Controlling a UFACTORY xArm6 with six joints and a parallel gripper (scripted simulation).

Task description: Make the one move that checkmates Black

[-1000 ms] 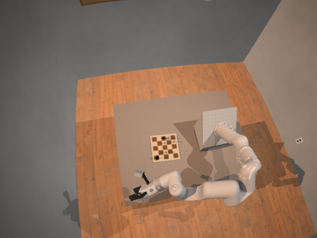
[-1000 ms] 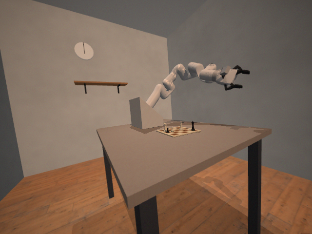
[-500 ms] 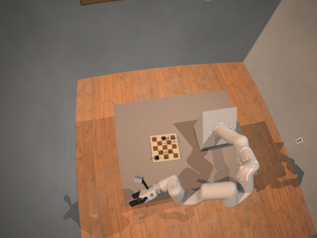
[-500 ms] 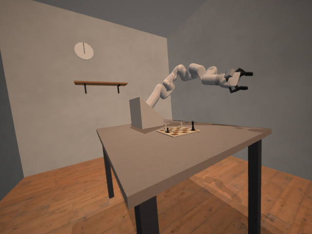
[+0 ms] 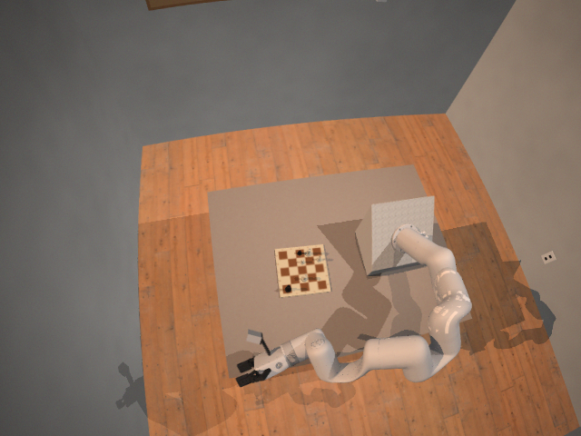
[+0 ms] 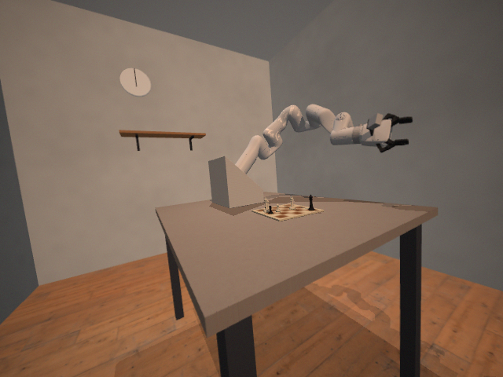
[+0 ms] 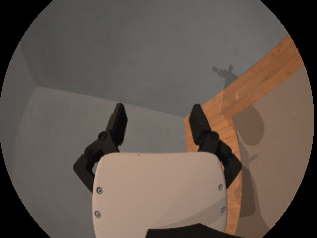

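Top view: the chessboard [image 5: 302, 271] lies near the middle of the table [image 5: 243, 220], with two black pieces [image 5: 288, 289] and several pale ones standing on it, too small to identify. Just right of it stands the arm's grey wedge pedestal [image 5: 412, 206]. Nothing lies between board and table edge. The gripper [image 5: 247, 371] hangs over the table's near left corner, well apart from the board, fingers spread wide and holding nothing.

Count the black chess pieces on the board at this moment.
2. One black piece stands near the board's far edge; the other black piece stands at a near corner. Small pieces may be missed at this resolution.
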